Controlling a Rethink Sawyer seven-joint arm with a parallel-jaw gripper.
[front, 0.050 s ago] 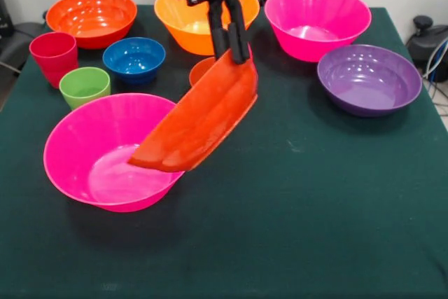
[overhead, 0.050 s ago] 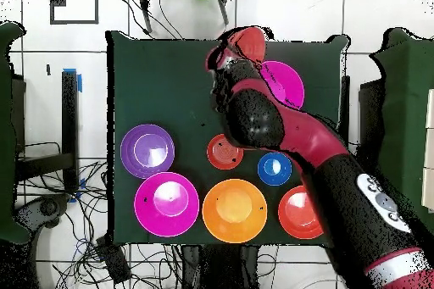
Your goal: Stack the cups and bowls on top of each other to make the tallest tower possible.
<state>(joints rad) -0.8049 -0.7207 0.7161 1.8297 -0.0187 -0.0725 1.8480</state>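
A red and black robot arm reaches down over a dark green worktop (front, 0.050 s ago: 315, 208), its upper part cut off by the frame's top edge in the front view. Its jaws (front, 0.050 s ago: 232, 50) are clamped on the rim of a red-orange bowl (front, 0.050 s ago: 199, 120), which hangs steeply tilted, its lower edge overlapping a large magenta bowl (front, 0.050 s ago: 91, 166) at the near left in the front view; whether the two touch is hard to tell. The tilted bowl hides most of a small orange-red bowl (front, 0.050 s ago: 201, 69) behind it. From overhead, the arm covers much of the magenta bowl beneath it. Behind, in a row, sit another red-orange bowl (front, 0.050 s ago: 91, 15), a large light orange bowl (front, 0.050 s ago: 183, 22) partly hidden by the arm, and a second large magenta bowl (front, 0.050 s ago: 316, 20). A purple bowl (front, 0.050 s ago: 369, 78) sits at the right. A small blue bowl (front, 0.050 s ago: 134, 57), a red-pink cup (front, 0.050 s ago: 54, 57) and a lime green cup (front, 0.050 s ago: 84, 87) stand upright at the left, all glossy plastic.
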